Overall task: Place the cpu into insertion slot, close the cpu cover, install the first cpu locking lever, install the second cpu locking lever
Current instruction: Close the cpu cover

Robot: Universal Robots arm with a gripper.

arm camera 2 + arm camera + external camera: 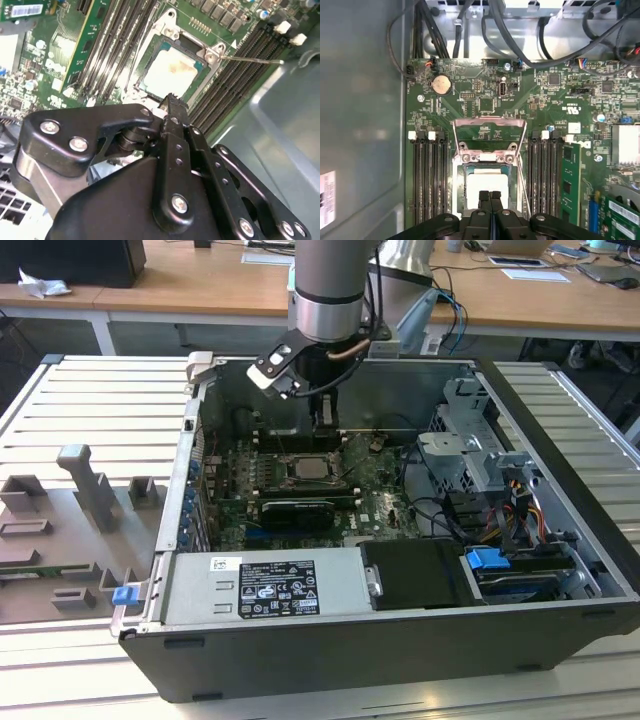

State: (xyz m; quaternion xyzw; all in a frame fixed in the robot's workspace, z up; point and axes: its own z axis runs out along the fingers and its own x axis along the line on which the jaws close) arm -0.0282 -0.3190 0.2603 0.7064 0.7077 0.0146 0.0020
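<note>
Your arm (327,275) is a grey tube with a shiny silver band (325,318); your gripper (170,99) is matte black, its linked bars (172,160) dotted with silver screws (179,202).

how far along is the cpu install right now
Done: the cpu sits in the insertion slot. In hand: nothing; the gripper, fingers shut together, hovers right over the chip. Left: the cpu cover looks swung up off the socket, and a locking lever sticks out free, so the cover and both levers seem undone.
</note>
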